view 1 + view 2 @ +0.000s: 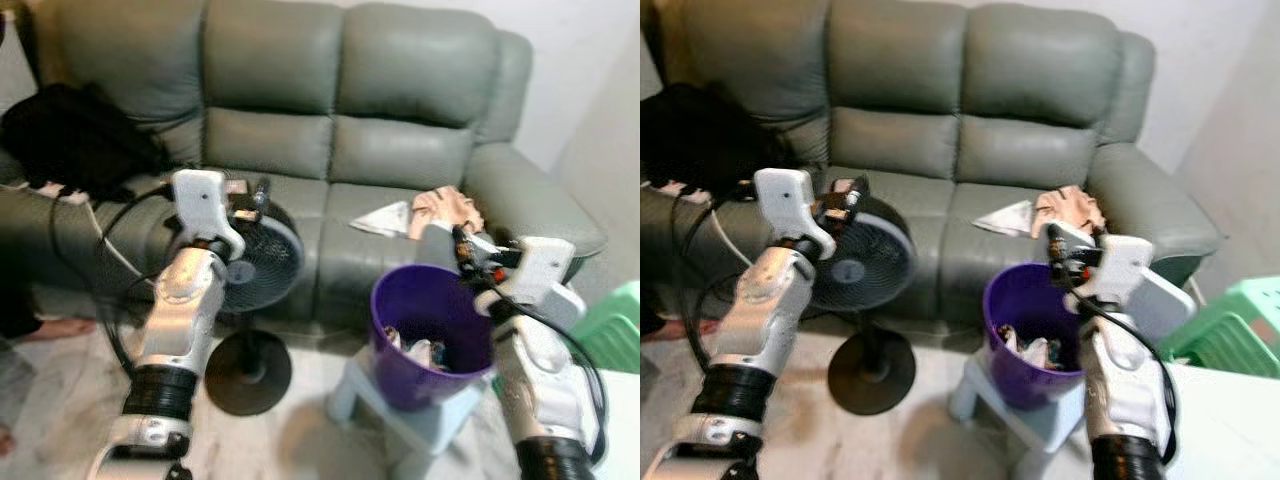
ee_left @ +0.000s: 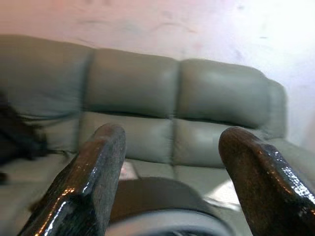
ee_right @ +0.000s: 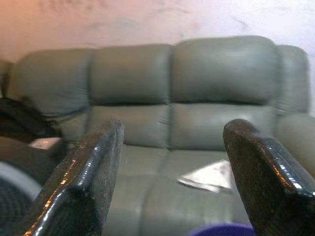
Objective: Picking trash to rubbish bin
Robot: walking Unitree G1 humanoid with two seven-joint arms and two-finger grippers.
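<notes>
I see soft, even indoor light across both eye views, brightest on the white wall (image 1: 590, 70) at upper right. Both are slightly blurred; edges of the grey sofa (image 1: 330, 110) and the fan (image 1: 262, 262) smear. The black bag (image 1: 70, 135) reads as a dark mass without detail. A faint shadow lies under the purple bin (image 1: 1025, 330). In the 2 wrist views the wall (image 2: 162, 24) glares pink-white and overexposed, the sofa is soft, and the near black fingers (image 3: 83, 182) are out of focus with glossy highlights.
</notes>
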